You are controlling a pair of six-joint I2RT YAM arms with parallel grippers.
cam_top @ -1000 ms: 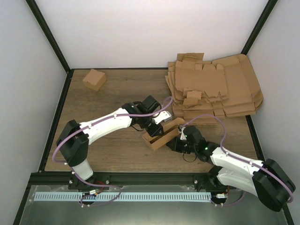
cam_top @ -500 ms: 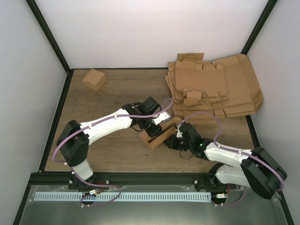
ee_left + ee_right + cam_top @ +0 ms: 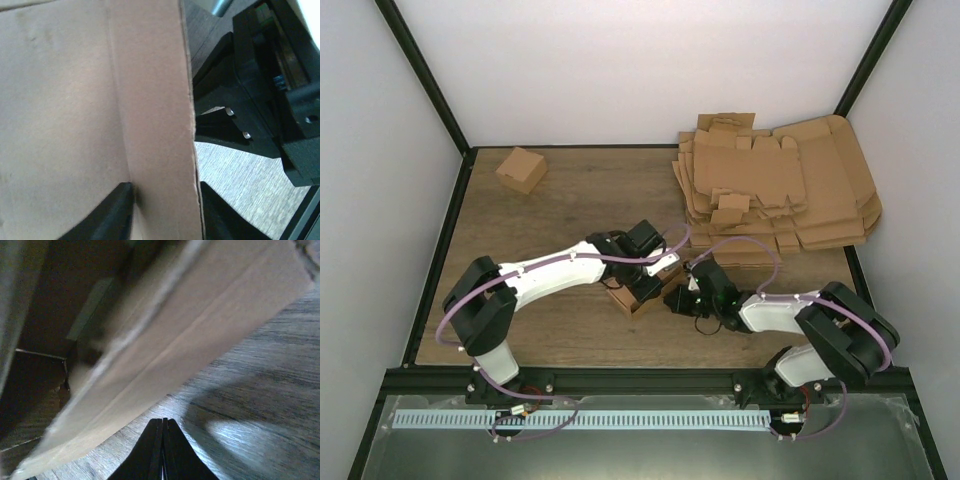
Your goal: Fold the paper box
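Left pincer (image 3: 644, 287), right pincer (image 3: 671, 298) — one paper box (image 3: 626, 301) (between).

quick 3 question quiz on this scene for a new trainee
1. True or false: the right gripper is shut with nothing between its fingers.
2. Where does the stack of blanks lie in the top view? A far left, B far right, C near edge.
3. Fill in: between the fingers of the left gripper stands a ____ of the box.
Key: 1 true; 2 B; 3 wall.
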